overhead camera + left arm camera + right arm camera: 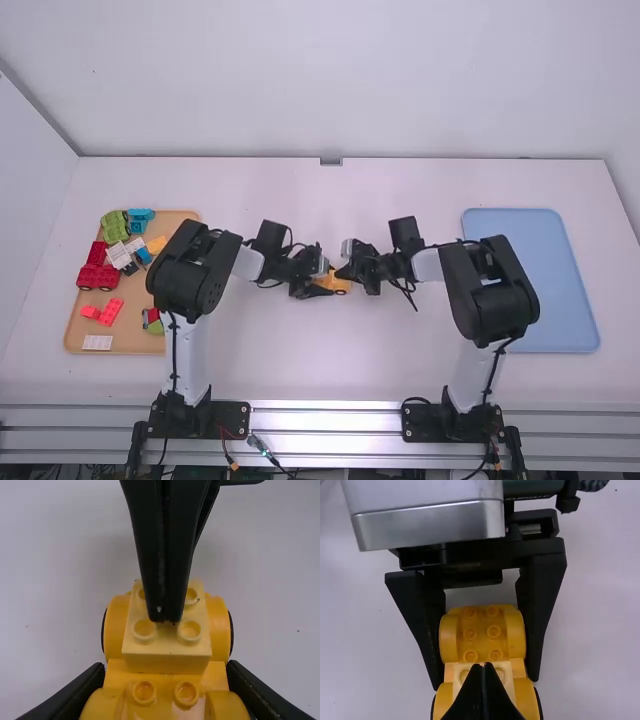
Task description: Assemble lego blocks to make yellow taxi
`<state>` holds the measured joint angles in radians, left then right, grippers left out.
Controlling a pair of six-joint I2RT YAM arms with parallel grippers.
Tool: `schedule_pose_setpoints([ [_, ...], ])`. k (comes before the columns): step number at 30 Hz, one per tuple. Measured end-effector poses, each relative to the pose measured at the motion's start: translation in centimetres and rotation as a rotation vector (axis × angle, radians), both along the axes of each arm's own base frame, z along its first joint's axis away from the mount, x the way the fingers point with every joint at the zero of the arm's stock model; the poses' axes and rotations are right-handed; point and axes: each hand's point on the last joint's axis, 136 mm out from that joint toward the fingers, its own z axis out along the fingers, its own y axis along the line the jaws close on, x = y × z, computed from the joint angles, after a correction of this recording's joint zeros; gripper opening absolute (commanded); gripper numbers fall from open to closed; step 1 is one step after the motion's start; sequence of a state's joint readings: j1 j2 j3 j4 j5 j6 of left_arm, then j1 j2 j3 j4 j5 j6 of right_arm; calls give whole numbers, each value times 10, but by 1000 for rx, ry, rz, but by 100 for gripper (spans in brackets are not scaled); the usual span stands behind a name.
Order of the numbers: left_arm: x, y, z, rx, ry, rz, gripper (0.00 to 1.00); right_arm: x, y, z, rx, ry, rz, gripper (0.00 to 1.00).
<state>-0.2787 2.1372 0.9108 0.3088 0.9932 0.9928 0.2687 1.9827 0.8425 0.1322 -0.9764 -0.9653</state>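
i log: left claw [328, 282], grasping yellow car [448, 640]; right claw [342, 273], clenched, pale yellow block [167, 662] under its tips.

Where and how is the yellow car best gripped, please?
Probably grip the car by its long sides, coming from the end away from the pale block: these sides face opposite ways, while the studs point up. The left hand holds it so.

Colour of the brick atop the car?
The brick is pale yellow, lighter than the car; best in left wrist view.
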Motion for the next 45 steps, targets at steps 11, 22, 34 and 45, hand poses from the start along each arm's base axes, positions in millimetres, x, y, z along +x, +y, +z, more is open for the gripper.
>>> schedule_pose_setpoints([
  [11, 1, 1, 0, 0, 0, 7, 27, 6, 3, 5, 62, -4, 30, 0],
  [22, 2, 0, 1, -7, 35, 28, 30, 42, 5, 47, 74, -134, 3, 99],
  [34, 6, 0, 1, -4, 13, 36, 84, 57, -4, 60, 56, -128, -83, 99],
  [45, 4, 0, 3, -8, 29, 33, 99, 72, -13, 51, -10, -79, -200, 99],
])
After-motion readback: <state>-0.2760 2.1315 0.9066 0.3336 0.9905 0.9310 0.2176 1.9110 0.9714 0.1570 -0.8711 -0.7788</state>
